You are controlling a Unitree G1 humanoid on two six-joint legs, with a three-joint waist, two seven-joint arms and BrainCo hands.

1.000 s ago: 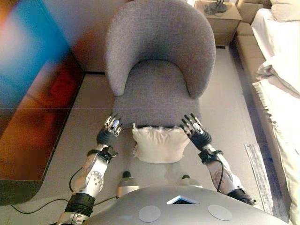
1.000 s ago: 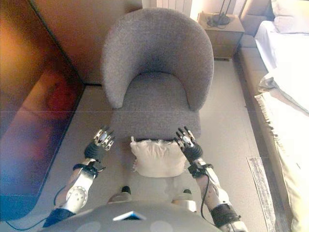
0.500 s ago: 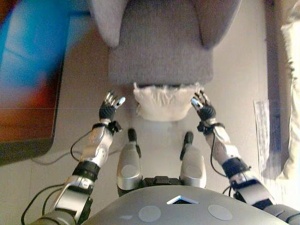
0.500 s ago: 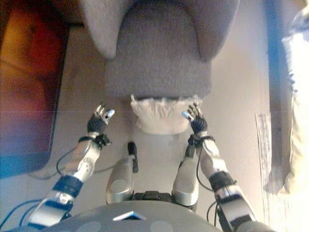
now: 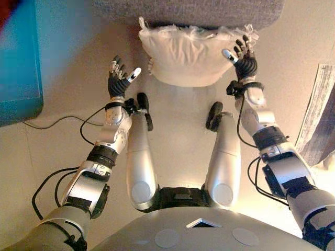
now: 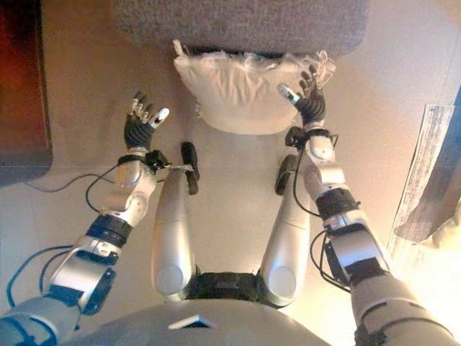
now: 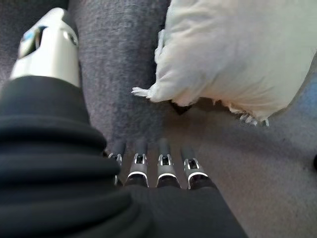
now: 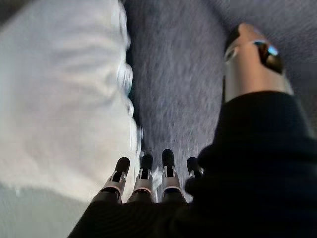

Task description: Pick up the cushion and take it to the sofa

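Note:
A white cushion point(image 5: 191, 57) lies on the floor against the front of a grey armchair point(image 5: 188, 13). My left hand point(image 5: 119, 81) is open, palm turned toward the cushion, a short gap to its left. My right hand point(image 5: 242, 60) is open at the cushion's right edge, fingers straight beside its fringed corner; whether it touches is unclear. The left wrist view shows the cushion point(image 7: 237, 54) past straight fingers point(image 7: 166, 168), apart from them. In the right wrist view the cushion point(image 8: 59, 94) lies close beside the fingers point(image 8: 143, 173).
A dark panel with a blue sheen point(image 5: 18, 57) stands at the left. A striped rug edge point(image 5: 316, 115) lies at the right. The armchair's base blocks the space behind the cushion.
The camera has tipped down, so the whole scene has shifted up the picture. Both hands stay open; the right one has come in to the cushion's right edge.

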